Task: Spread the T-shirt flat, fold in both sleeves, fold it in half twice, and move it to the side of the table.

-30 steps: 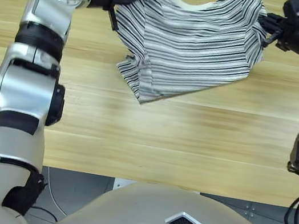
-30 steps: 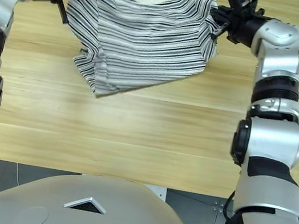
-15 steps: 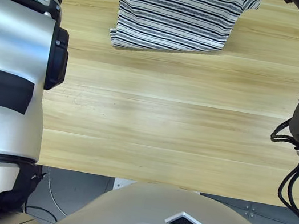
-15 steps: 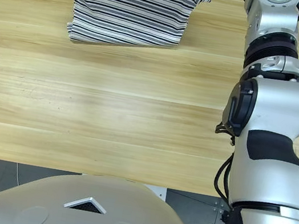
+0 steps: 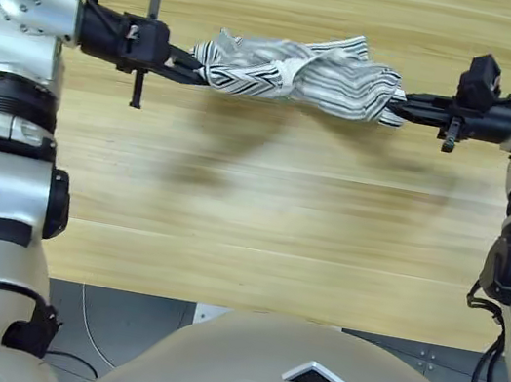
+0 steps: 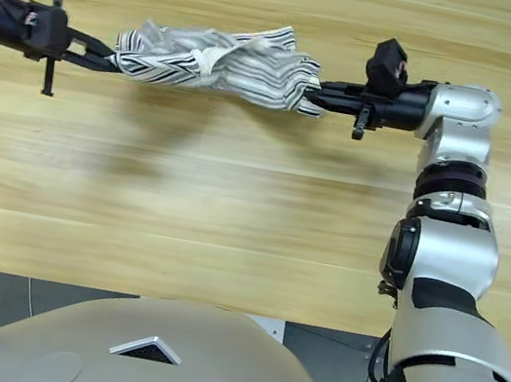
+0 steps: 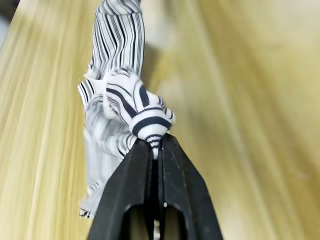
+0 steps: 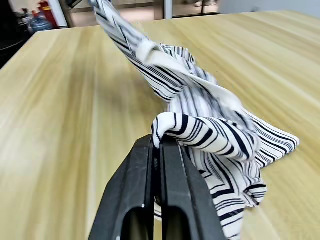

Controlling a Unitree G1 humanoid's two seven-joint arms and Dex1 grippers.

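Observation:
The black-and-white striped T-shirt (image 5: 297,68) is stretched into a bunched, twisted band above the wooden table (image 5: 262,212), held between my two grippers. My left gripper (image 5: 193,68) is shut on the shirt's left end, and the pinched fabric (image 7: 150,131) shows right at its fingertips. At the right end my right gripper (image 5: 397,104) is shut on a fold of cloth (image 8: 172,127). Both arms reach inward from the sides at about the same height. The shirt casts a shadow on the table (image 5: 213,149) below it.
The table's near edge (image 5: 244,310) runs across in front of me, with grey floor beyond it. In the right wrist view, room clutter (image 8: 40,17) stands past the table's far end.
The shirt hung spread open between my raised grippers a second ago; now both grippers are closer to me and the shirt is pulled into a tight crumpled band.

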